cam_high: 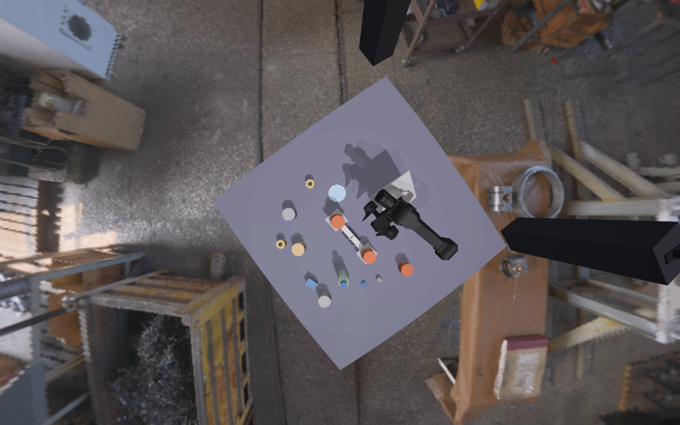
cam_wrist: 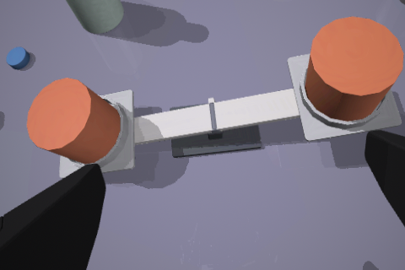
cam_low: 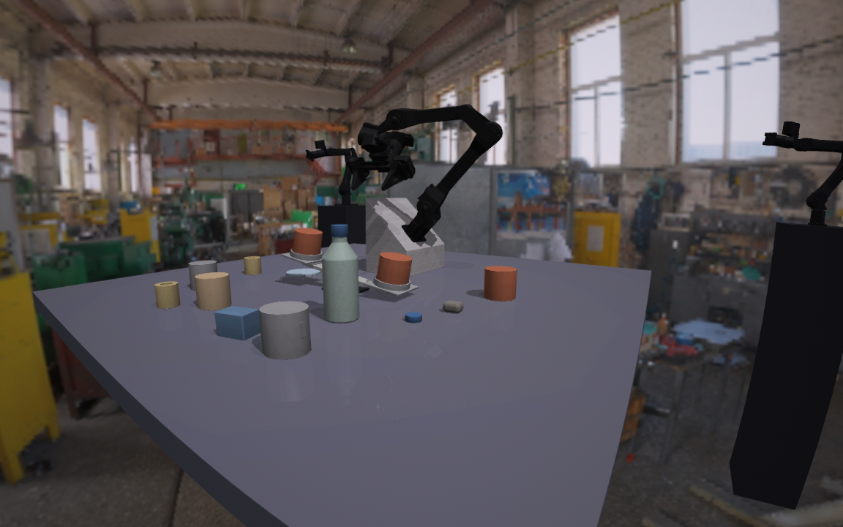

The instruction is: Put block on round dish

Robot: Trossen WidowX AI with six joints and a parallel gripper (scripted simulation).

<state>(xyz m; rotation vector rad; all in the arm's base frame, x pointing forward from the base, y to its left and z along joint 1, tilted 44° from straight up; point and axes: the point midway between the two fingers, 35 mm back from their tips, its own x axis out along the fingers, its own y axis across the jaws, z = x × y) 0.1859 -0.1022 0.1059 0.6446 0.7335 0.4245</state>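
The balance bears two orange cups. One cup stands on the end by the dish, and this end looks higher. The other cup stands on the end near the bottle, which looks lower. Both cups lean slightly with the beam. The block is visible. The pale blue round dish lies flat with nothing on it, and is outside the wrist view. My gripper is open and empty, high above the table beside the balance.
A green bottle stands near the lower cup. A third orange cup stands on the table. A blue cap, a blue box, a grey cylinder and a tan cylinder stand around.
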